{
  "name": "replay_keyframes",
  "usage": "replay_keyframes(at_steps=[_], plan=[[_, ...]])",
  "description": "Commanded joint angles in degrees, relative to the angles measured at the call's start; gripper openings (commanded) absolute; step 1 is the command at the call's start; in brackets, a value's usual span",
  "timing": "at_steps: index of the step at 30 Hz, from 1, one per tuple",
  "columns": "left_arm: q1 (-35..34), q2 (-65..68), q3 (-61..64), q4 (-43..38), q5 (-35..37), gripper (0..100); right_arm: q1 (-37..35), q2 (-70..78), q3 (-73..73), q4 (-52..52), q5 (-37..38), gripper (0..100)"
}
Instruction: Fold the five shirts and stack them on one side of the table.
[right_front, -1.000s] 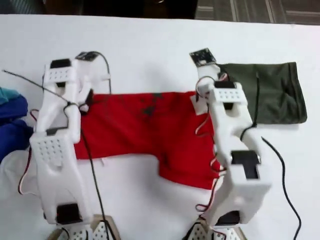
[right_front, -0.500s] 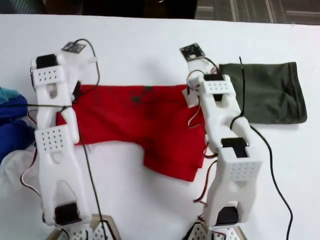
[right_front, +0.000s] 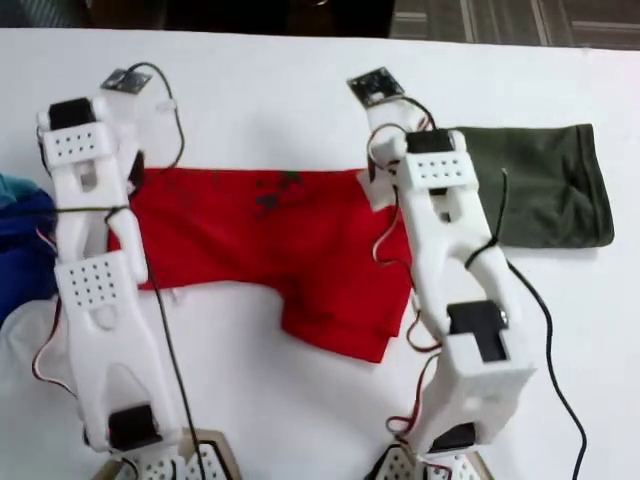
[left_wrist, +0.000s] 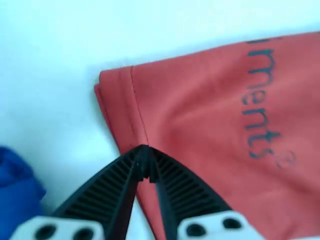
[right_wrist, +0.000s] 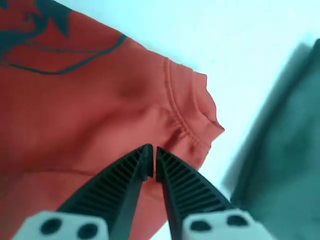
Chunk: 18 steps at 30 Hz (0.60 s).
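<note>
Closer, left claw (left_wrist: 146, 164) on red shirt (left_wrist: 200, 115).

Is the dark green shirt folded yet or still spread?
Folded: the green shirt lies as a compact rectangle, no sleeves showing.

blue shirt (right_front: 15, 235): cut by edge | red shirt (right_front: 270, 240): both ends under arms | green shirt (right_front: 545, 190): one end behind arm

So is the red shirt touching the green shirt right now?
Apart. The right wrist view shows a strip of bare table between the hemmed corner of the red shirt and the edge of the green shirt.
</note>
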<state>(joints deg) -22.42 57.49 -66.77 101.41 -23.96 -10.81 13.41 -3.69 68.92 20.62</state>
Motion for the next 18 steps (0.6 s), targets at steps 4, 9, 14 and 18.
replay_keyframes(at_steps=[4,9,14,18], plan=[[-0.3,-20.1,18.1,0.9,-0.6,3,-2.0,-9.9,-2.4,8.6,0.1,5.9],[-0.6,-30.3,35.4,-3.3,-2.3,3,-7.0,-14.0,-2.4,12.7,1.3,5.9],[-1.7,-39.3,55.4,-11.9,-2.3,3,-12.0,-17.6,-0.3,15.0,1.2,5.9],[-3.2,-44.5,69.5,-21.4,-2.5,3,-15.7,-21.2,9.5,13.0,1.6,5.9]])
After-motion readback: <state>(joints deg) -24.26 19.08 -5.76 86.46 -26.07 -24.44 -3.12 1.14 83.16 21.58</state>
